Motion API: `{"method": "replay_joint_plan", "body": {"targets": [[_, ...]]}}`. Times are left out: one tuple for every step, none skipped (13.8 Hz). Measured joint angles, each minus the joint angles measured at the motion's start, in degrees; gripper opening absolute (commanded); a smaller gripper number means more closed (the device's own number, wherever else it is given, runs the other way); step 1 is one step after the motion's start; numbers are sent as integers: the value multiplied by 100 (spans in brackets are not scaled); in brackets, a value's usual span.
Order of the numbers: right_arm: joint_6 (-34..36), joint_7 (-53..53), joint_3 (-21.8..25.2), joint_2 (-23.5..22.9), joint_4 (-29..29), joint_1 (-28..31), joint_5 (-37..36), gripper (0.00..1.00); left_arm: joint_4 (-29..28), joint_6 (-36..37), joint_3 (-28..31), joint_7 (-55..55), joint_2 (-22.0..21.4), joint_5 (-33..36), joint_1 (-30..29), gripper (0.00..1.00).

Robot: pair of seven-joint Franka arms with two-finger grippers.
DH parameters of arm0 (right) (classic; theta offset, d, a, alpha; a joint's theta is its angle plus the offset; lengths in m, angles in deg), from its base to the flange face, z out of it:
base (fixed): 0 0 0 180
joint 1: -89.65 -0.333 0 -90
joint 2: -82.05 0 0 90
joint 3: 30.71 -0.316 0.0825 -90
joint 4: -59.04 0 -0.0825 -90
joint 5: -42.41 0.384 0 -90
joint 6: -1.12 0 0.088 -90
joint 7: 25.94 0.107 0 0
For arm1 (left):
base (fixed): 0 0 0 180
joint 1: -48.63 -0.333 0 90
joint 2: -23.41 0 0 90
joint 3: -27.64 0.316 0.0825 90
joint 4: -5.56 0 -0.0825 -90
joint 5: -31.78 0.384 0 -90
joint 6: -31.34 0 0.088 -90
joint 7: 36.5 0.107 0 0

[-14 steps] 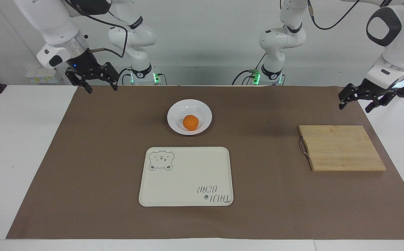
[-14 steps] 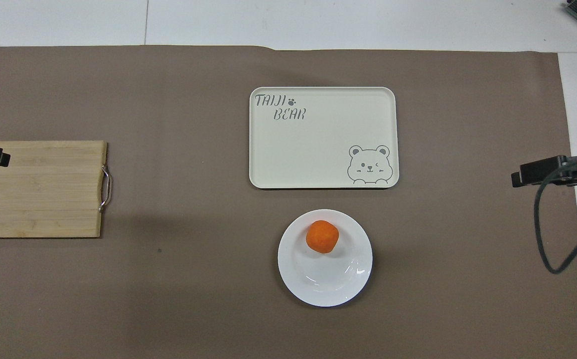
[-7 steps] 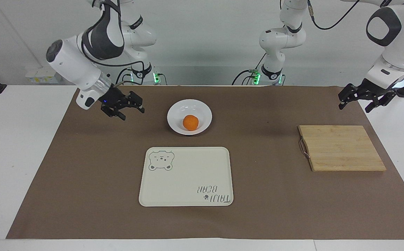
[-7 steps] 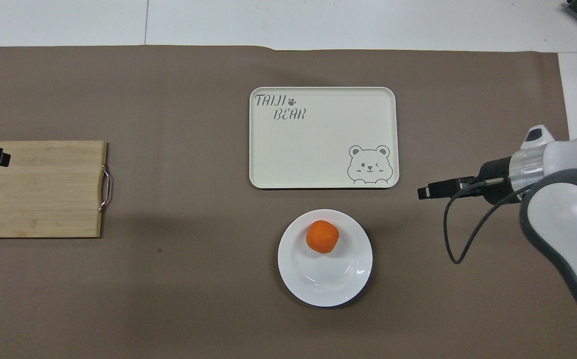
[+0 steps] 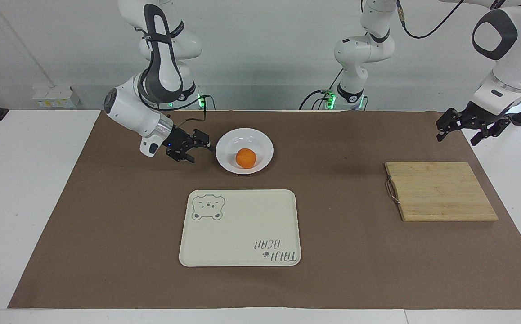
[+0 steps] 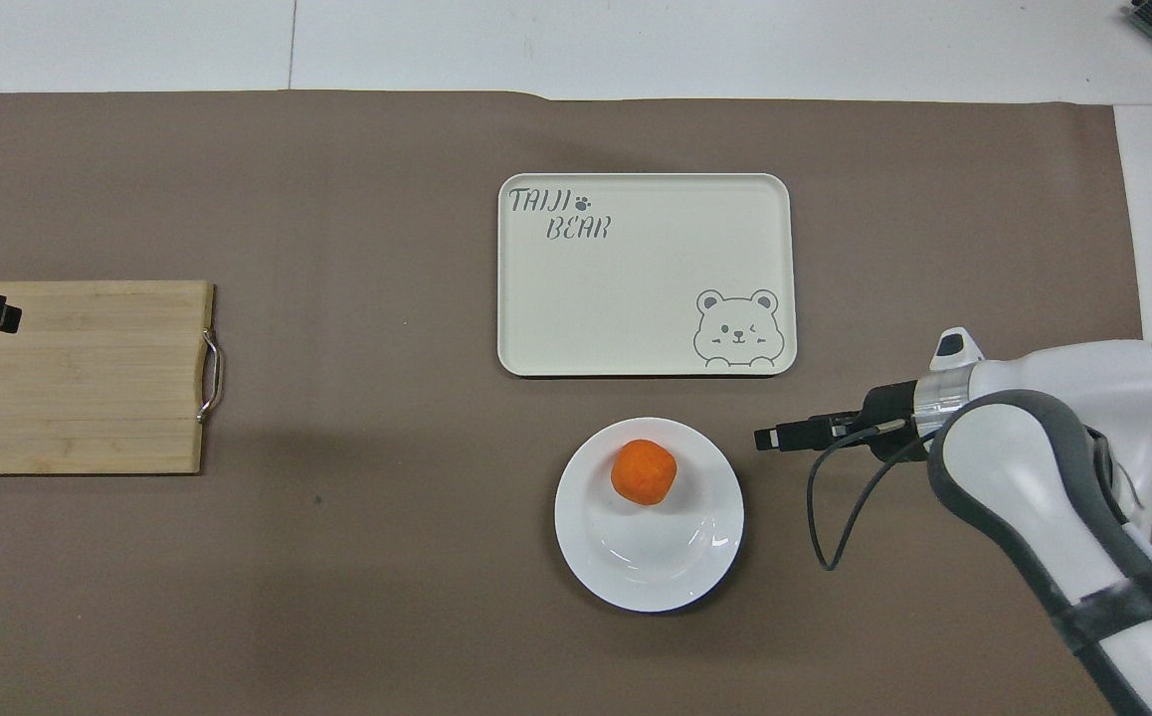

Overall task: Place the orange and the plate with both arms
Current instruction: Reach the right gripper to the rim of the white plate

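The orange (image 5: 245, 158) (image 6: 644, 472) lies in the white plate (image 5: 224, 148) (image 6: 591, 542), on the part of it farther from the robots. The plate sits mid-table, close to the robots. My right gripper (image 5: 200, 151) (image 6: 767, 438) hangs low and open just beside the plate's rim, toward the right arm's end of the table, not touching it. My left gripper (image 5: 456, 140) (image 6: 1, 312) waits open in the air over the corner of the wooden board, holding nothing.
A cream tray with a bear print (image 5: 240, 227) (image 6: 636, 288) lies just beyond the plate, farther from the robots. A wooden cutting board with a metal handle (image 5: 440, 191) (image 6: 74, 376) lies at the left arm's end. A brown mat (image 5: 107, 216) covers the table.
My right arm has swung down from above the mat's corner and across toward the plate, ending close to its rim. The left arm, plate and orange have not moved.
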Motion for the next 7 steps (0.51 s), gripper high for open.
{"method": "replay_joint_plan", "body": {"targets": [[-119,-94,0,1,-143,-45,94,100,-7,0,0,0,0,0,0,100],[-176,-153,0,4,-265,-60,207,100,-14,0,0,0,-1,0,0,100],[-184,-211,0,11,-370,-63,404,100,-19,0,0,-3,-1,0,0,100],[-207,-252,3,22,-478,-89,607,100,-21,0,0,-5,-1,0,0,100],[-299,-281,2,32,-580,-157,797,100,-21,0,0,-6,-2,0,0,100],[-429,-348,2,39,-694,-268,1034,100,-21,0,0,-6,-2,0,0,100],[-577,-402,1,44,-807,-403,1228,100,-21,0,0,-6,-3,0,0,100]]}}
